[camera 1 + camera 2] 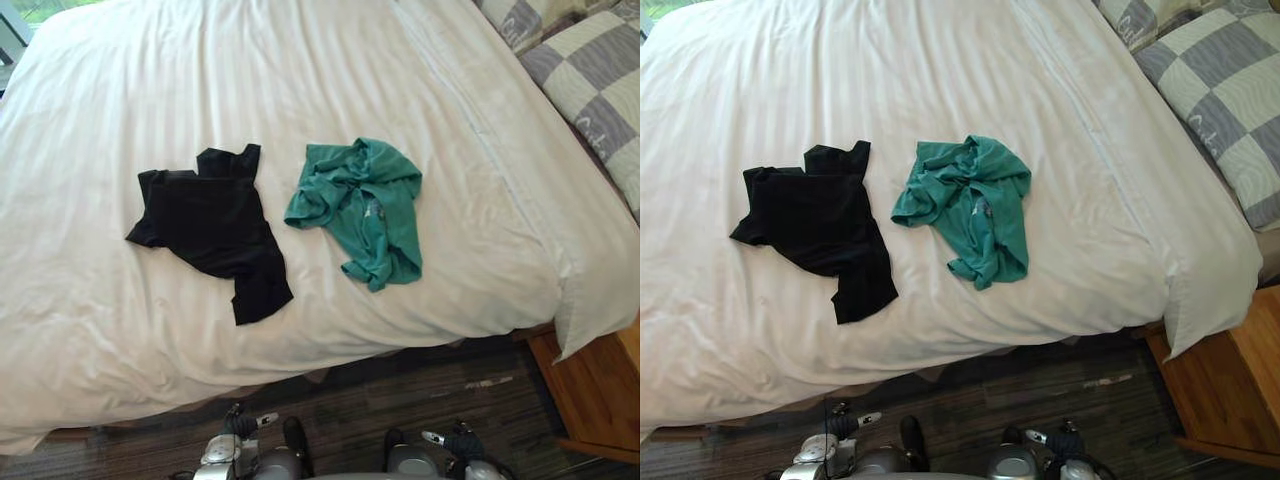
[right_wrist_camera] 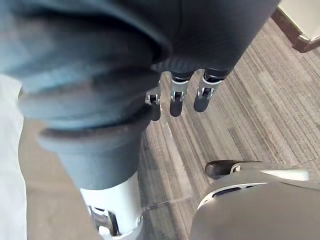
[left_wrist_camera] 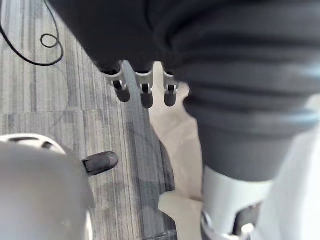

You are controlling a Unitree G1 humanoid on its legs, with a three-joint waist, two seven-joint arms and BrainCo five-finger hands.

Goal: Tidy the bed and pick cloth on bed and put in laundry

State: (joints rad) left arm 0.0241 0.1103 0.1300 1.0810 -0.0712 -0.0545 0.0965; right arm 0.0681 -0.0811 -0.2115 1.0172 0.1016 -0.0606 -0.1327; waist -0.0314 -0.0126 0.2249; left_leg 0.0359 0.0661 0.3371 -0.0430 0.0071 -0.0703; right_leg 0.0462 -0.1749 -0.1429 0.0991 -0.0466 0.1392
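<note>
Left hand [image 3: 146,95], right hand [image 2: 176,102] relaxed; black cloth [image 1: 210,225], green cloth [image 1: 365,205] on bed [image 1: 300,80].

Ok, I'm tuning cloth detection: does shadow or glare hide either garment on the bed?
Left eye view: even light, black garment and green garment both stand out against the white duvet. Right eye view: same, no glare on them.

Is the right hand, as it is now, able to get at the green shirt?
Probably yes, with a reach. The right hand hangs open over the floor, holding nothing. The green shirt lies uncovered on the bed, apart from the black garment, with nothing in the way.
</note>
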